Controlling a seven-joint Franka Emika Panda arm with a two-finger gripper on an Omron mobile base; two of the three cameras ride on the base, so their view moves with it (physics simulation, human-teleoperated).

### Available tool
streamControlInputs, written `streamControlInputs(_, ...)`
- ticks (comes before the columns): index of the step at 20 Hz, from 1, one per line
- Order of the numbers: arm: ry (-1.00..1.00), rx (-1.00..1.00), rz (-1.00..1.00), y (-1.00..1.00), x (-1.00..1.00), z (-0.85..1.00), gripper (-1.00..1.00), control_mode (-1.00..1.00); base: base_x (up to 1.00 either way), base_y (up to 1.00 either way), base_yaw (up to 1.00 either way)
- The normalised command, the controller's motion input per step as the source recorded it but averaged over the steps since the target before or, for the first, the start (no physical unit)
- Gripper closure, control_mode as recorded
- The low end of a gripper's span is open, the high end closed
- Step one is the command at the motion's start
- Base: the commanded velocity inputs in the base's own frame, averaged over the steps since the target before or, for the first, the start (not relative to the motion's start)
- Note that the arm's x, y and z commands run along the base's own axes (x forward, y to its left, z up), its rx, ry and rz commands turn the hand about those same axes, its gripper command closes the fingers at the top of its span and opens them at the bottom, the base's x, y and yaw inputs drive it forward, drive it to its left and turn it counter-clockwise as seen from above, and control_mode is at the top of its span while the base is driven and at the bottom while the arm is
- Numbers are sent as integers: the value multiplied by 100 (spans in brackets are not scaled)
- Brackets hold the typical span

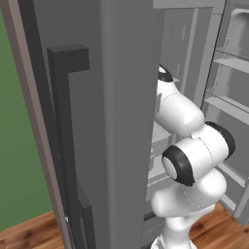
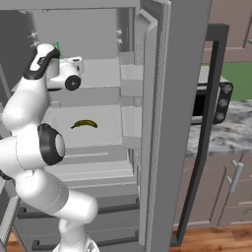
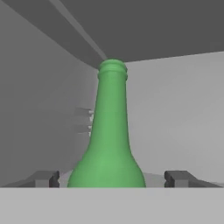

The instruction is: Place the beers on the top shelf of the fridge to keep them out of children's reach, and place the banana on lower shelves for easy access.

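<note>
A green beer bottle [image 3: 109,144] stands upright right in front of the hand camera, deep in the fridge [image 2: 162,98]. My gripper [image 3: 112,178] is open. One fingertip [image 3: 46,178] stands clear of the bottle on each side, with a small gap at each. In the right base view the bottle's green neck [image 2: 56,47] peeks out behind my wrist, above the top shelf [image 2: 103,74]. The banana [image 2: 84,124] lies flat on the lower shelf [image 2: 106,135] one level down.
The open right fridge door [image 2: 157,147] with its racks [image 2: 129,78] stands close beside my arm. The left door [image 1: 121,121] with its dark handle [image 1: 63,136] blocks the left side. A dark toaster oven [image 2: 212,103] sits on the marble counter [image 2: 231,133].
</note>
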Motion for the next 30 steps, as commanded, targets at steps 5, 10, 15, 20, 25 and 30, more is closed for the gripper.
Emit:
streamControlInputs(5,-3,0,-1,-7,0,0,-100,-100,0,0,0)
streamControlInputs(10,0,0,-2,-28,-4,5,-100,-100,0,0,0)
streamControlInputs(15,0,0,0,-33,-15,7,-100,-100,0,0,0)
streamControlInputs(20,0,0,0,-33,-30,16,-100,-100,0,0,0)
streamControlInputs(25,0,0,0,-24,-44,7,-100,-100,0,0,0)
streamControlInputs(30,0,0,0,-1,-14,0,-100,-100,0,0,0)
